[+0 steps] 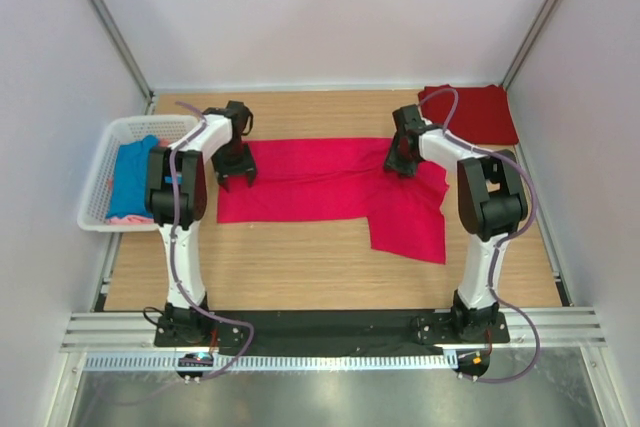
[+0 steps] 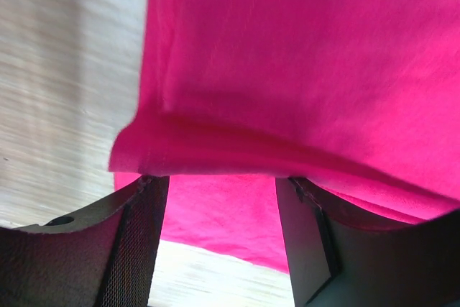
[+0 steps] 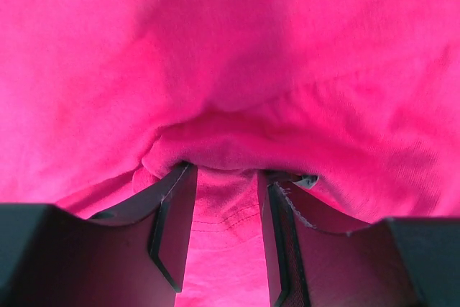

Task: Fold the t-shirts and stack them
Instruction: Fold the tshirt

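Wide wooden surface (image 1: 330,267), and across its middle lies the bright pinkish-red t-shirt (image 1: 320,182), drawn out into a long band from left to right, with one flap hanging toward the near edge on the right side. That looks like a fold half made: the body is narrowed, the flap not yet tucked in. On the left edge sits the white lattice basket (image 1: 97,182), the supply, with a blue t-shirt (image 1: 135,167) bundled inside and a pale pink t-shirt (image 1: 125,215) peeking out beneath it. Far right corner, the darker red t-shirt (image 1: 475,112) lies flat and squared off, well apart from the work; I'd judge that's where the stack starts, so one is done and this is number two.

Now the small stuff. Left tool (image 1: 235,179) is down at the shirt's left end, jaws standing wide apart, with the doubled hem draped across its fingertips (image 2: 140,199); nothing is pinched there. Right tool (image 1: 402,165) is at the right end above the flap, jaws narrower, cloth puckered up around the fingertips (image 3: 176,185). Whether it has a real pinch on that bunch I cannot tell. One tool at each end makes sense for lifting the band evenly
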Tool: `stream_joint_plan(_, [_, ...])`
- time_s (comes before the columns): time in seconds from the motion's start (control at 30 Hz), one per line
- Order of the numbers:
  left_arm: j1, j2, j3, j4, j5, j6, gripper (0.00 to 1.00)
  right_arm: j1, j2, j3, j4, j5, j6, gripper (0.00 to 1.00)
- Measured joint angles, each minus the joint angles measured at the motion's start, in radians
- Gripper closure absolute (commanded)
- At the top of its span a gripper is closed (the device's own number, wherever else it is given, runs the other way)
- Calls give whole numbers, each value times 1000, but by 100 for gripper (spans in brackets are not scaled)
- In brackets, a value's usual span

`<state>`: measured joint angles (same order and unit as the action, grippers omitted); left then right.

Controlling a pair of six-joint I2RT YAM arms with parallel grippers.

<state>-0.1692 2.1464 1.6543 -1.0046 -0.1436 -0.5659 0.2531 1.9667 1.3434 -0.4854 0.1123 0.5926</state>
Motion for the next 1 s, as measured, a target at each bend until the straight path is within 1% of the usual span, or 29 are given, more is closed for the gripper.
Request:
stream_joint_plan(0.1, [5, 10, 31, -10, -14, 0, 36, 0, 28, 67, -64, 10, -3, 54])
stream_joint_plan(0.17, [7, -5, 31, -19, -12, -1, 35, 0, 28, 121, -178, 40, 27, 53])
stream_joint_plan(0.23, [8, -42, 15, -23, 3, -3, 35, 0, 8, 169, -307, 78, 95, 53])
stream_joint_plan(0.33, [8, -138, -19, -23, 39, -7, 35, 0, -92, 148, -458, 121, 224, 53])
stream_joint_plan(0.47, [7, -262, -78, -6, 85, -11, 35, -2, -332, -1, -599, 158, 403, 53])
stream_joint_plan(0.53, [7, -305, -119, 5, 119, -12, 36, -9, -444, -94, -635, 171, 478, 55])
stream_joint_plan(0.6, [7, -331, -166, 21, 154, -19, 36, -14, -521, -193, -644, 176, 538, 56])
stream_joint_plan(0.73, [7, -340, -232, 29, 214, -29, 36, -23, -556, -383, -621, 165, 626, 60])
stream_joint_plan(0.87, [8, -346, -261, 31, 243, -29, 36, -24, -590, -563, -579, 149, 706, 60])
stream_joint_plan(1.0, [8, -367, -272, 37, 261, -29, 37, -24, -685, -636, -539, 174, 766, 62])
